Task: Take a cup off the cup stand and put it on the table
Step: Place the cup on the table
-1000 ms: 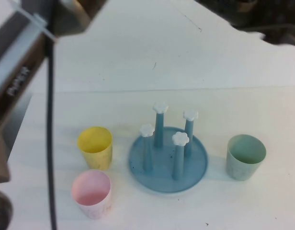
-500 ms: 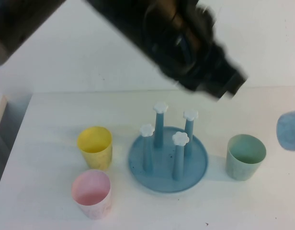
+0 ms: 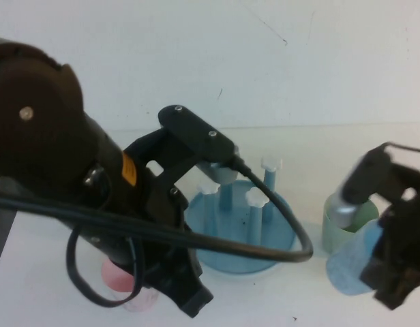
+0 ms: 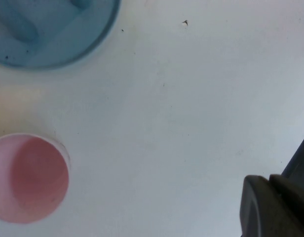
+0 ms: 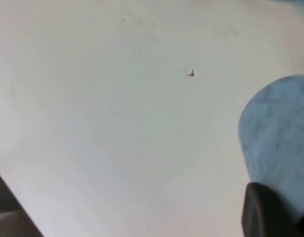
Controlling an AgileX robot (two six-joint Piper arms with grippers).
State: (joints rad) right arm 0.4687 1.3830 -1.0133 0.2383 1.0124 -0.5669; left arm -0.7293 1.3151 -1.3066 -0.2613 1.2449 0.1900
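Observation:
The cup stand, a round blue dish with white-topped pegs, stands mid-table with no cup on its pegs. My right gripper is at the front right, shut on the sky-blue cup, holding it low over the table, just in front of the green cup. The cup also shows in the right wrist view against a dark finger. My left gripper hangs high at the front left, between the pink cup and the stand. The stand's edge also shows in the left wrist view.
A pale green cup stands upright right of the stand, partly behind the right gripper. A pink cup stands upright at the front left, mostly behind the left arm. The left arm's cable loops over the stand.
The left arm has swung down over the left side and now hides the yellow cup. The right gripper has come in from the right edge, lower and forward, with the blue cup.

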